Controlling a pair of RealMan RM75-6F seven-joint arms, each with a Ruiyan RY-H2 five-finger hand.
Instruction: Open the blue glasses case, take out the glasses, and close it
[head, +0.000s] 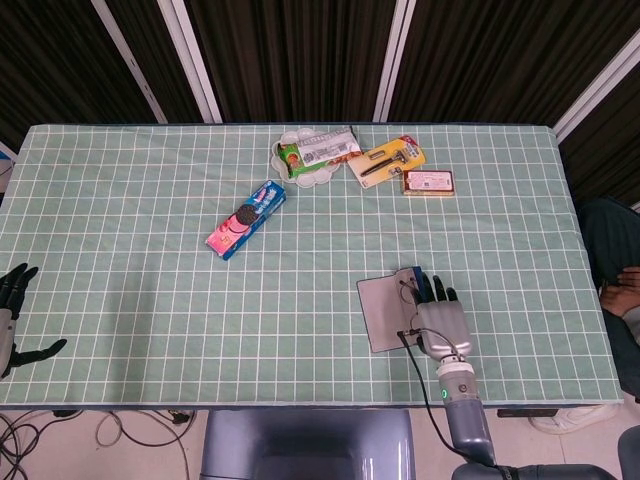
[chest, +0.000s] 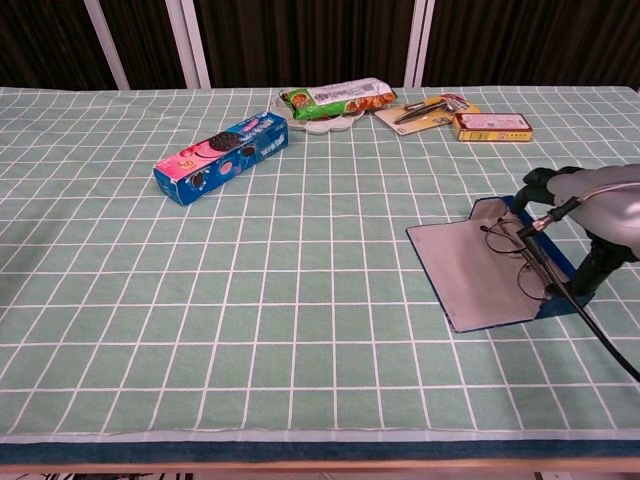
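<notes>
Right hand (head: 440, 322) — silver shell, black fingers, black cable; left hand (head: 12, 310) — black fingers.

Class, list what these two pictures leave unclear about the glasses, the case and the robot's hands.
1. Glasses: head view, mostly hidden under the right hand; chest view, a cable crosses them.
2. Blue glasses case: its right side is partly covered by that hand in both views.
3. Whether the fingers grip the glasses: unclear.
4. Left hand: cut off by the head view's left edge.

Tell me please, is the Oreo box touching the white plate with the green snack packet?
Touching, or very nearly. The head view shows next to no checked cloth between the Oreo box and the white plate; the chest view agrees.
</notes>
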